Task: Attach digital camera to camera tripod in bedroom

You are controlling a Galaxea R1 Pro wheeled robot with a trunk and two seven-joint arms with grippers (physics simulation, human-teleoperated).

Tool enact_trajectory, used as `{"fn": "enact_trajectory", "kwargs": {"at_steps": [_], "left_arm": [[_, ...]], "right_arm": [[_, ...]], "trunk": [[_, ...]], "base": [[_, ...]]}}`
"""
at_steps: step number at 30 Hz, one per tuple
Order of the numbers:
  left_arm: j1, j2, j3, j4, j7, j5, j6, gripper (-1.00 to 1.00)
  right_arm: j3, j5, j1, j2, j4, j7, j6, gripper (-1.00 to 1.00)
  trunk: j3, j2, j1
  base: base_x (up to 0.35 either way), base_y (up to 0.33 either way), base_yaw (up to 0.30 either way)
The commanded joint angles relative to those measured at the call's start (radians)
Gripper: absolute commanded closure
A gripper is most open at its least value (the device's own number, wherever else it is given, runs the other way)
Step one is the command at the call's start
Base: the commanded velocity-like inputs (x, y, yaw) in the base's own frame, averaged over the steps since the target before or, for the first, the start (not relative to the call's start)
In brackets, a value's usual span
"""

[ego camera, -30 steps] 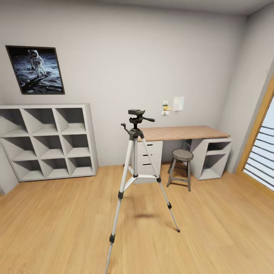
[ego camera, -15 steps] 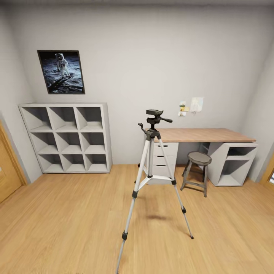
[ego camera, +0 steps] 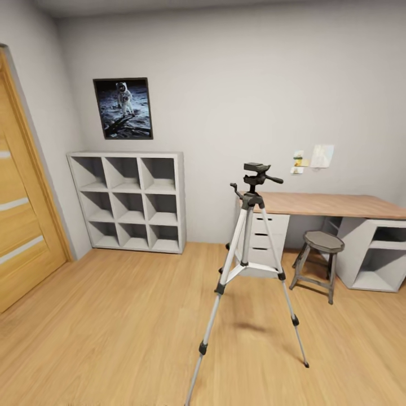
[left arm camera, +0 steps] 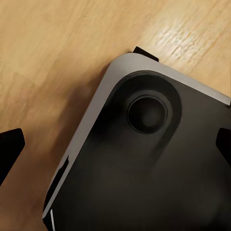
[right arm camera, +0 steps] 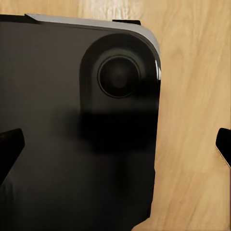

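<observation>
Cut off: the camera tripod (ego camera: 248, 265) is losing its near leg at the lower edge of the head view.
Left pincer (left arm camera: 115, 142): two dark fingertips are showing far apart, holding nothing, above the robot's dark base (left arm camera: 154, 163).
Right pincer (right arm camera: 115, 142): tips are also standing wide apart and empty over the dark base (right arm camera: 57, 134).
Tripod: standing upright on the light wood floor (ego camera: 113, 327), well apart from both pincers.
Room: from the tripod, the desk (ego camera: 332, 206) and stool (ego camera: 317, 256) are standing behind, the white shelf (ego camera: 128, 200) and astronaut poster (ego camera: 123, 108) toward the oak door (ego camera: 22, 225).

Camera tripod (ego camera: 248, 265) mid-floor, desk (ego camera: 332, 204) behind, shelf (ego camera: 132, 201) left, stool (ego camera: 318, 264) right
</observation>
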Motion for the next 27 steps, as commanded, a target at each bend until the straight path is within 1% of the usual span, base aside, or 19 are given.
{"fn": "enact_trajectory", "kwargs": {"at_steps": [1,10,27], "left_arm": [[0.0,0.0,-0.003,-0.001,0.001,0.01,-0.001,-1.0],[0.0,0.0,-0.003,-0.001,0.001,0.009,-0.001,-1.0],[0.0,0.001,-0.003,-0.001,0.001,0.013,0.0,-1.0]], "right_arm": [[0.001,0.001,0.0,0.0,0.0,0.0,-0.005,-1.0],[0.001,0.0,0.0,0.0,0.0,0.0,-0.017,-1.0],[-0.002,0.0,0.0,0.0,-0.001,-0.001,-0.008,-1.0]], "trunk": [[-0.001,0.0,0.0],[-0.001,0.0,0.0],[-0.001,0.0,0.0]], "base": [[0.0,0.0,0.267],[0.0,0.0,0.267],[0.0,0.0,0.268]]}}
